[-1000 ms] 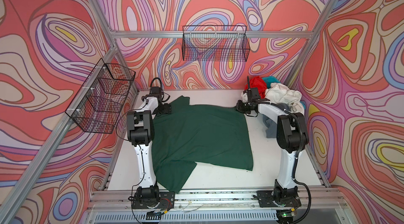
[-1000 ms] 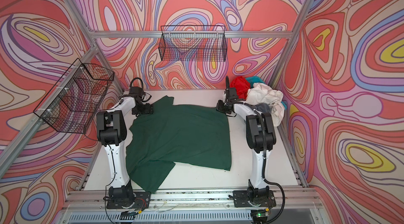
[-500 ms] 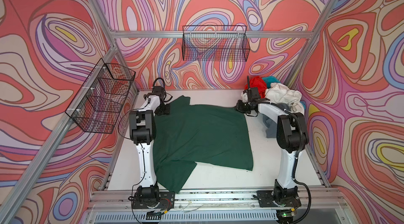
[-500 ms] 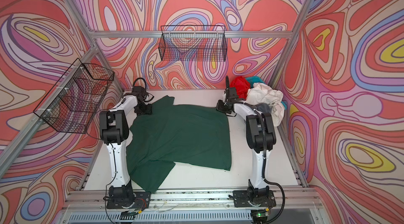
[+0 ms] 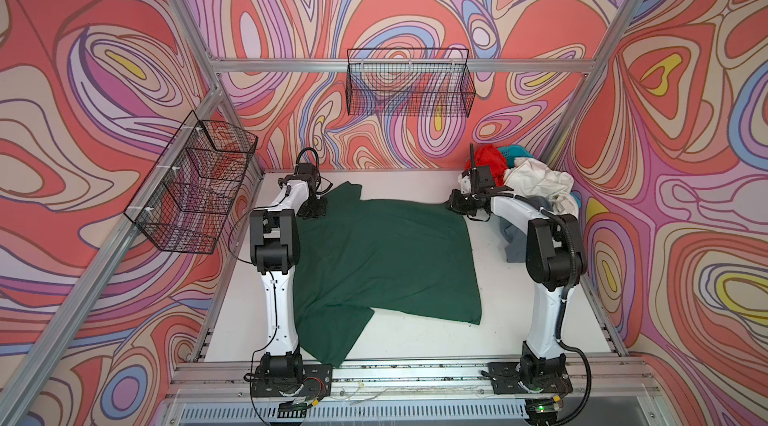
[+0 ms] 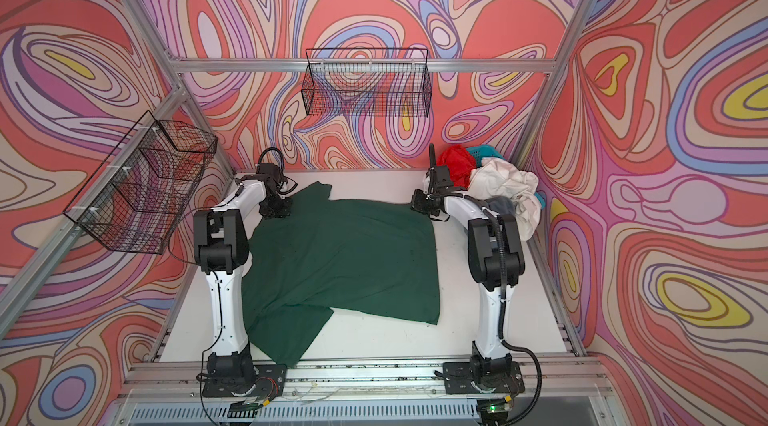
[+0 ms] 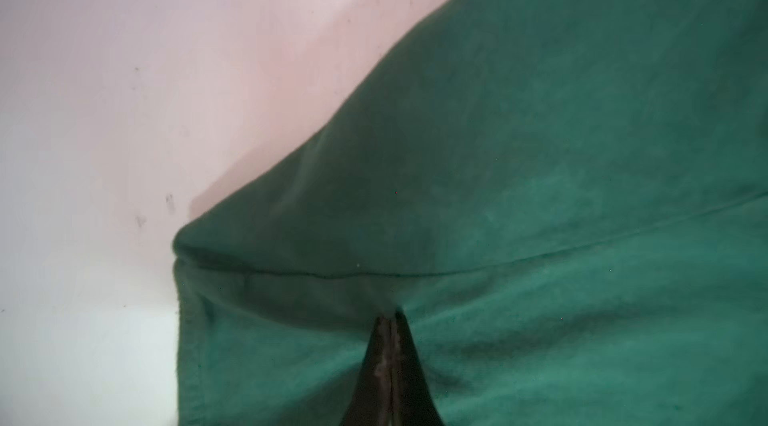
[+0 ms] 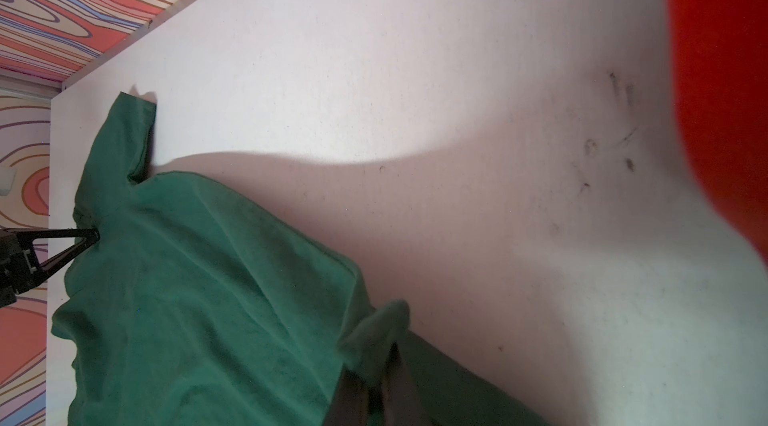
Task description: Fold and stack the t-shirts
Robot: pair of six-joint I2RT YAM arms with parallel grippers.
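Dark green t-shirt [image 5: 386, 261] is clamped at its far edge by left end effector [image 7: 390, 318] and right end effector [image 8: 388, 351] — a matched lift is likely needed for the first fold.

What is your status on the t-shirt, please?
Left tool shut on dark green t-shirt; right tool too. Shirt spread on table. Nothing in the way.
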